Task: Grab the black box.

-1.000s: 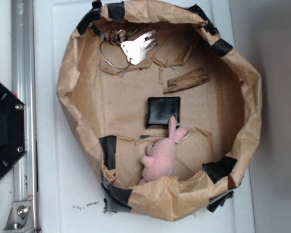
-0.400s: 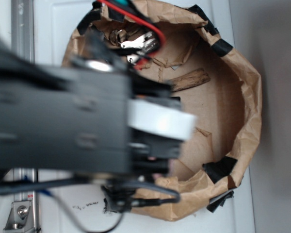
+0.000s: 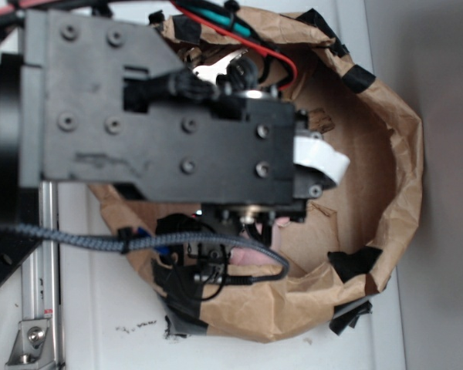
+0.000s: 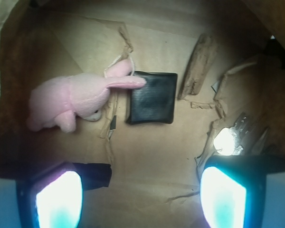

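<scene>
The black box [image 4: 152, 98] lies flat on the brown paper floor in the wrist view, upper middle. The pink plush bunny [image 4: 78, 100] lies to its left, one ear resting on the box's left edge. My gripper [image 4: 141, 197] is open and empty, its two glowing fingers at the bottom corners of the wrist view, above and short of the box. In the exterior view the arm [image 3: 170, 131] covers the box; only a sliver of the bunny [image 3: 251, 256] shows beneath it.
A brown paper bag wall [image 3: 393, 154] with black tape patches rings the area. A wood piece [image 4: 198, 64] lies right of the box. Keys [image 4: 230, 137] lie at the right near my right finger. A black hexagonal plate [image 3: 0, 266] and metal rail [image 3: 42, 308] stand at the left.
The arm has swung in from the left over the bag and now hides the box and most of the bunny in the exterior view. The objects have not moved.
</scene>
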Robot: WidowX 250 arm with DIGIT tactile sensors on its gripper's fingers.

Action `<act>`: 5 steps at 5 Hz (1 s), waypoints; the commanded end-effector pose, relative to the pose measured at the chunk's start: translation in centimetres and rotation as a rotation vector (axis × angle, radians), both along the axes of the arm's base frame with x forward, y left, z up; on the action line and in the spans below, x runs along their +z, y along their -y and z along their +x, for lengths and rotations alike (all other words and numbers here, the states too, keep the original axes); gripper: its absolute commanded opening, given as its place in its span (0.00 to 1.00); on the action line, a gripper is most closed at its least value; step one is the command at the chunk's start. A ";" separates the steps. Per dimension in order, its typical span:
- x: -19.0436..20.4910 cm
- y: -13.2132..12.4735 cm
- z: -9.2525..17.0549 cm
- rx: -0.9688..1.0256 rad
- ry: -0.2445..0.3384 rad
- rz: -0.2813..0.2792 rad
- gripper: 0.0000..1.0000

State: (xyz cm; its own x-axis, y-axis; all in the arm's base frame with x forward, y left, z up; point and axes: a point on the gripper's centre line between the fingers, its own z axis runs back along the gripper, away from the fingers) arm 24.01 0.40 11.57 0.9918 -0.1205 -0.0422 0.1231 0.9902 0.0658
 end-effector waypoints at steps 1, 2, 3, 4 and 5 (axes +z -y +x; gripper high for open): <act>0.6 0.0 0.0 -0.005 0.032 0.003 1.00; -2.6 -3.8 0.6 0.188 0.094 -0.025 1.00; -2.3 -4.9 0.7 0.229 0.133 -0.065 1.00; -1.6 -3.7 0.7 0.135 0.129 -0.096 1.00; -3.4 -1.5 1.7 0.076 0.088 -0.021 1.00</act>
State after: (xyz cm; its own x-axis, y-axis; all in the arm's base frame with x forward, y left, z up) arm 24.96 2.25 7.13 0.9994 -0.0342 -0.0081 0.0345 0.9986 0.0398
